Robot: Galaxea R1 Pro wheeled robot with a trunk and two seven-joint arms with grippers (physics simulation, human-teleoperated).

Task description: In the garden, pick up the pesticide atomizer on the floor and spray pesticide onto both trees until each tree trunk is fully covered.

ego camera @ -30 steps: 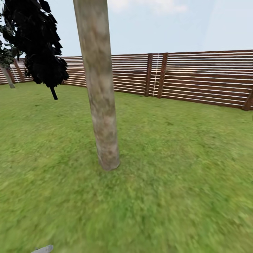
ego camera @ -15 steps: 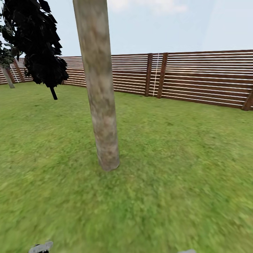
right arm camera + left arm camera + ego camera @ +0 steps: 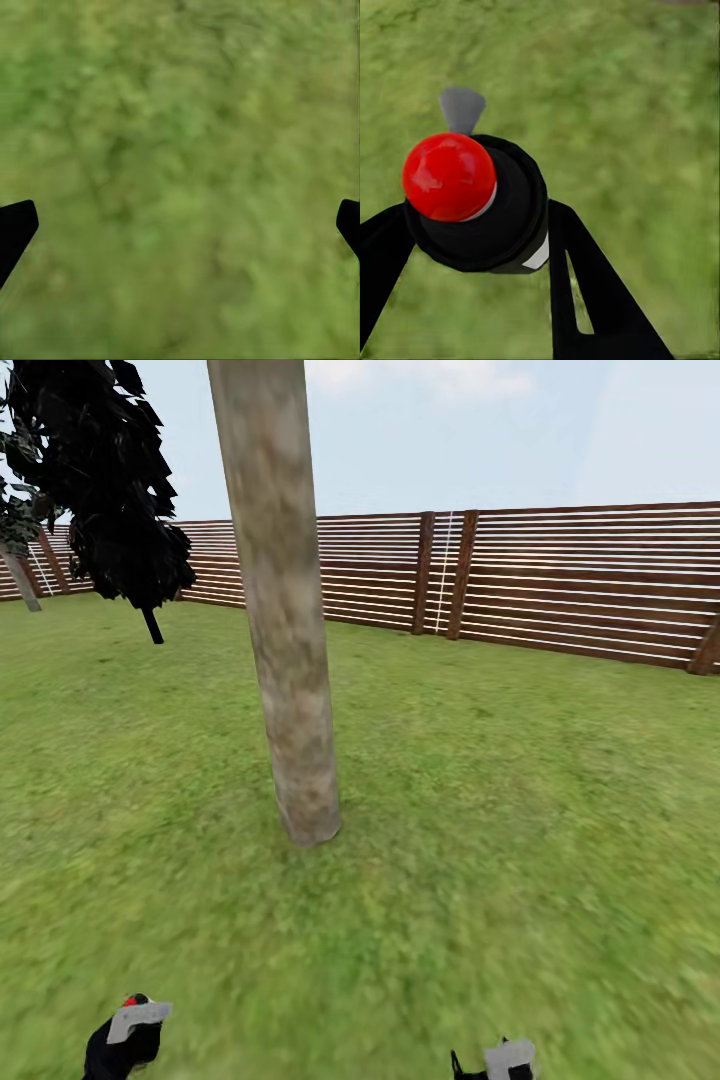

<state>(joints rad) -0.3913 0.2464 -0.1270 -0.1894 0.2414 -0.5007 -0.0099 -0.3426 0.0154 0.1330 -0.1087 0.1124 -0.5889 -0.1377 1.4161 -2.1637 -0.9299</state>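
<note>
A thick grey-beige tree trunk (image 3: 290, 660) rises from the grass left of centre in the head view, its crown out of frame. At the bottom left of that view my left gripper (image 3: 122, 1045) is shut on the pesticide atomizer (image 3: 135, 1015), well short of the trunk. In the left wrist view the dark bottle (image 3: 506, 225) with its red top (image 3: 448, 176) sits between the two black fingers (image 3: 592, 300), over green lawn. My right gripper (image 3: 492, 1066) shows at the bottom edge, and in its wrist view it (image 3: 180, 225) is open over bare grass.
A black cypress-like tree (image 3: 120, 490) stands at the back left, with a thin grey trunk (image 3: 20, 578) at the far left edge. The reddish-brown slat fence (image 3: 560, 580) rings the lawn behind. Open grass (image 3: 520, 820) lies right of the trunk.
Both grippers have risen into the bottom of the head view, the left one bringing the atomizer up with it. The trunk and the camera have stayed put.
</note>
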